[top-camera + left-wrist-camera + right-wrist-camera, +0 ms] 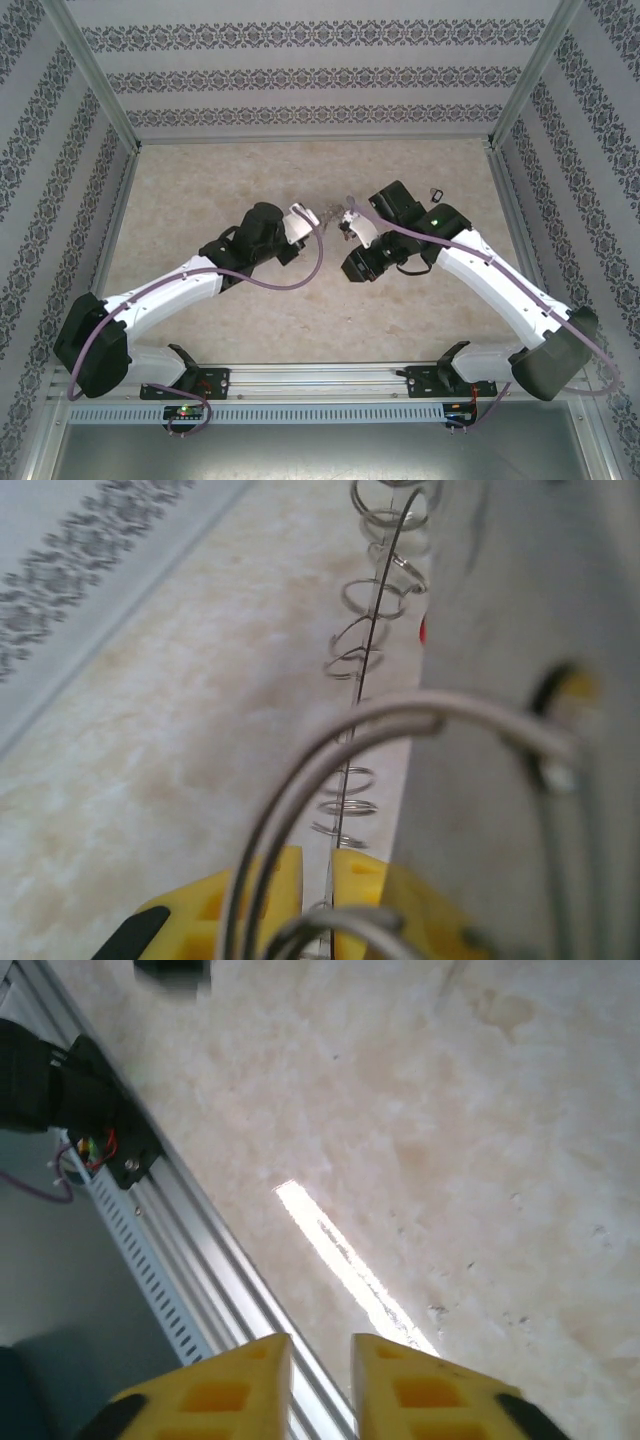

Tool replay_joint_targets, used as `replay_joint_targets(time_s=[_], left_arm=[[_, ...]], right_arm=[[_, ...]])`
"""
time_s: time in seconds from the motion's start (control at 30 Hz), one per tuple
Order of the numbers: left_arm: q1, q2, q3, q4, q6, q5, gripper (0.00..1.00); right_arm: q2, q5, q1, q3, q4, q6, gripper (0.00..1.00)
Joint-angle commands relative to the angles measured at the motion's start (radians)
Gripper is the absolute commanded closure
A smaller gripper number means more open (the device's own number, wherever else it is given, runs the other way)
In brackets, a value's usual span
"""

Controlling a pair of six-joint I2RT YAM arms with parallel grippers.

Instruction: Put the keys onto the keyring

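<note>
**Ring pinched on the left, right fingers empty**

Top external: the left fingers [298, 222] and right fingers [358, 226] face each other, with the keyring [330, 214] between them over the tabletop [200, 180].
Left wrist: the left fingers [265, 900] are almost closed, pinching the keyring [372, 630] by its thin wire. Small loops are strung beyond.
Right wrist: the right fingers [250, 1380] are slightly parted and hold nothing.

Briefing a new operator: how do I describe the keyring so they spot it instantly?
At the middle of the marbled table, where the two arms' tips nearly meet, the left gripper pinches the keyring. Unlike the small dark piece lying on the table farther right, it is a thin silvery hoop strung with little wire rings.
</note>
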Motion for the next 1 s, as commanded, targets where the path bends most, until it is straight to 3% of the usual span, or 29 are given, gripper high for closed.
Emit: replay_joint_targets(time_s=[0.0, 0.17, 0.37, 0.43, 0.5, 0.57, 0.67, 0.97], left_arm=[[0.007, -0.033, 0.053, 0.027, 0.0, -0.075, 1.0], [0.01, -0.044, 0.072, 0.012, 0.079, -0.117, 1.0], [0.042, -0.036, 0.16, -0.137, 0.113, -0.106, 1.0], [0.047, -0.043, 0.169, -0.157, 0.119, -0.109, 1.0], [0.053, -0.052, 0.167, -0.165, 0.117, -0.112, 1.0], [0.055, -0.061, 0.164, -0.177, 0.111, -0.113, 1.0], [0.056, -0.071, 0.168, -0.208, 0.1, -0.111, 1.0], [0.059, -0.101, 0.149, -0.285, 0.051, -0.108, 1.0]], right_arm=[[-0.044, -0.032, 0.004, -0.044, 0.024, -0.039, 0.69], [-0.135, 0.044, -0.061, -0.141, 0.159, -0.028, 0.62], [-0.276, 0.39, -0.221, -0.283, 0.38, 0.132, 0.46], [-0.287, 0.518, -0.291, -0.317, 0.433, 0.202, 0.45], [-0.268, 0.565, -0.397, -0.332, 0.466, 0.289, 0.45], [-0.216, 0.548, -0.526, -0.338, 0.498, 0.386, 0.47], [-0.096, 0.54, -0.62, -0.328, 0.57, 0.41, 0.49], [0.44, 0.535, -0.695, 0.06, 0.51, 0.319, 0.49]])
